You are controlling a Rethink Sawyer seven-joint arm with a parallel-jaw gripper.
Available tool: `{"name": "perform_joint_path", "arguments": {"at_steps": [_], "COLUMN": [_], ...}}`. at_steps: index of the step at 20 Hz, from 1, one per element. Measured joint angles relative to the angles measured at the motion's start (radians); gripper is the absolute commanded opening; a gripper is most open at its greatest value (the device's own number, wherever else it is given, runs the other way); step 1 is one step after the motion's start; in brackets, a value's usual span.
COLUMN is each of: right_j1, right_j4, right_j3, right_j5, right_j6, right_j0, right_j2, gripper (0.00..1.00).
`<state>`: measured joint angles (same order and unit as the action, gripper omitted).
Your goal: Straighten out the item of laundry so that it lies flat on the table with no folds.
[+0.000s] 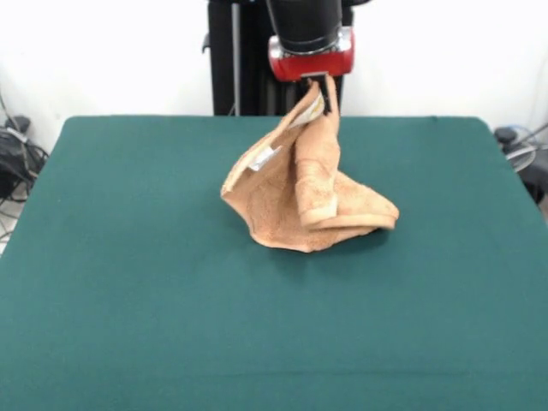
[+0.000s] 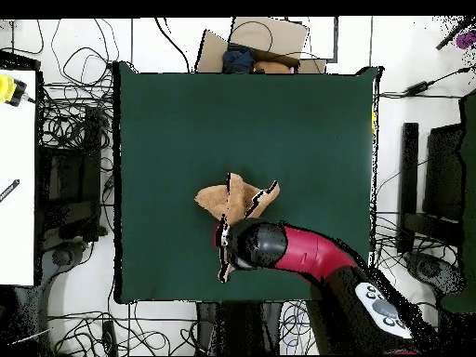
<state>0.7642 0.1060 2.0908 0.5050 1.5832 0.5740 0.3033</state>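
Observation:
The tan-orange towel (image 1: 301, 199) is pulled up into a peak near the table's (image 1: 128, 265) far middle. My gripper (image 1: 323, 91) is shut on its top corner, just under the red and black wrist. The towel's lower part rests crumpled on the green top, with one fold rolled over at the right. A white label (image 1: 262, 158) shows on the left flap. In the overhead view the towel (image 2: 223, 198) lies a little left of the middle of the table (image 2: 297, 121), and the arm's wrist (image 2: 257, 244) covers its near part and hides the gripper.
Green tabletop spreads wide on every side of the towel. Beyond the table's edges lie cables (image 2: 74, 121), a cardboard box (image 2: 262, 42), a white bench (image 2: 17, 167) and black equipment (image 2: 432, 186).

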Motion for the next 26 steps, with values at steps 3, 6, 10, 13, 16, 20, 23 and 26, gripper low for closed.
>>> {"name": "perform_joint_path", "arguments": {"at_steps": [3, 6, 10, 13, 16, 20, 23, 26], "right_j1": [-0.015, -0.027, -0.027, -0.027, -0.027, -0.017, 0.004, 0.024], "right_j4": [0.033, 0.068, 0.082, 0.083, 0.083, 0.083, 0.083, 0.081], "right_j3": [0.000, 0.000, 0.000, 0.000, 0.000, 0.000, 0.000, 0.000], "right_j5": [0.000, 0.000, 0.000, 0.000, 0.000, 0.000, 0.005, 0.013], "right_j6": [0.000, 0.000, 0.000, 0.000, 0.000, 0.000, 0.000, 0.000], "right_j0": [0.002, 0.002, 0.002, 0.003, 0.003, 0.003, 0.002, 0.003], "right_j2": [0.000, 0.002, 0.003, 0.004, 0.006, 0.007, 0.011, 0.020], "gripper": [0.00, 1.00, 1.00, 1.00, 1.00, 1.00, 1.00, 1.00]}}
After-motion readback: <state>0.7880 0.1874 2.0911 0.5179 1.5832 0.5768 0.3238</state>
